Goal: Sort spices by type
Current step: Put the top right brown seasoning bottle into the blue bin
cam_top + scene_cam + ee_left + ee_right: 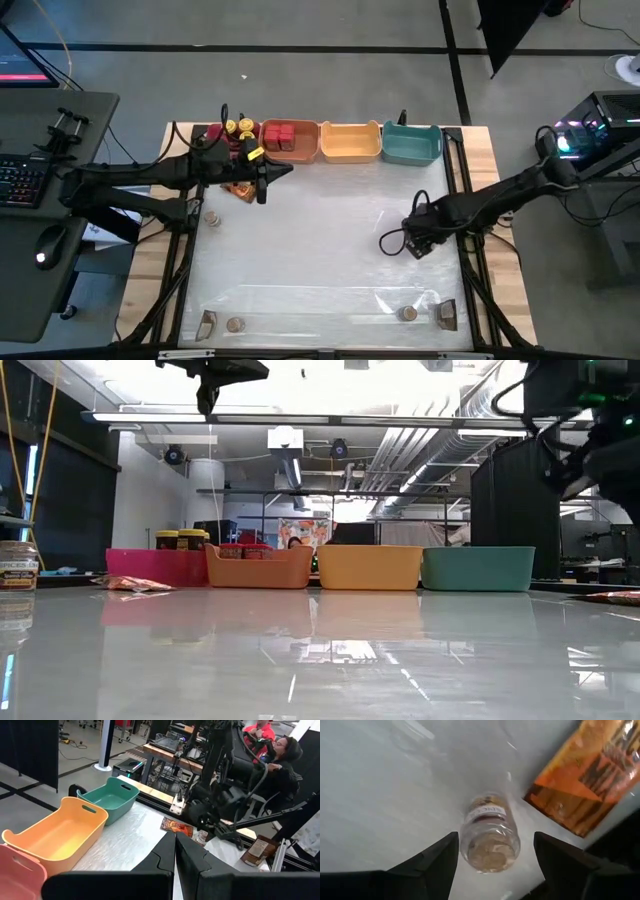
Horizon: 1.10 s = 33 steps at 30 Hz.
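Two open fingers [435, 865] of R hand [496, 862] flank jar [490, 837] nr table edge.

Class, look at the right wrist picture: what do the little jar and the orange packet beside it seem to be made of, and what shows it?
Little jar: probably clear plastic or glass; its contents show through the glossy wall, which carries a white paper-like label.
Orange packet: probably foil or plastic film; it lies flat, with shiny highlights and creases.
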{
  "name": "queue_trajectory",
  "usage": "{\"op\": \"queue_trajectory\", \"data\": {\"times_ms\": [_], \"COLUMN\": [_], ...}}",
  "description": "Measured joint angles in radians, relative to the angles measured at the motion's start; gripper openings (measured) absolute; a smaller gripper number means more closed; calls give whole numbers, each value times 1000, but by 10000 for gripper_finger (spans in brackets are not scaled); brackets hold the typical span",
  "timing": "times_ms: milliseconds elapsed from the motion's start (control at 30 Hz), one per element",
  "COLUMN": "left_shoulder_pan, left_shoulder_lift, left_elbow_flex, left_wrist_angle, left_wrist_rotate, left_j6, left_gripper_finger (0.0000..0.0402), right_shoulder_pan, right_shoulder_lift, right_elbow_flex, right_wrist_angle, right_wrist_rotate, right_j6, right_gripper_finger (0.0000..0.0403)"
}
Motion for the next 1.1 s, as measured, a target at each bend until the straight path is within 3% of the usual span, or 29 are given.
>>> {"op": "queue_trajectory", "data": {"times_ms": [633,800,967,1100], "left_shoulder_pan": [1,26,68,93], "left_shoulder_lift": [-5,-34,-82,-119], "left_elbow_flex": [0,1,18,33], "left_wrist_angle": [0,43,46,44], "left_wrist_rotate": [-1,1,0,0], "left_j6": [41,54,94,146], "left_gripper_finger": [0,0,0,0], "right_shoulder_pan": [0,0,0,-28], "right_shoulder_lift": [156,156,155,154], "right_elbow_flex": [0,6,93,245], "right_wrist_angle": [83,98,58,15], "right_wrist_rotate": [-43,-42,-21,52], "right_j6": [-21,-18,-49,-103], "right_gripper_finger": [251,191,182,182]}}
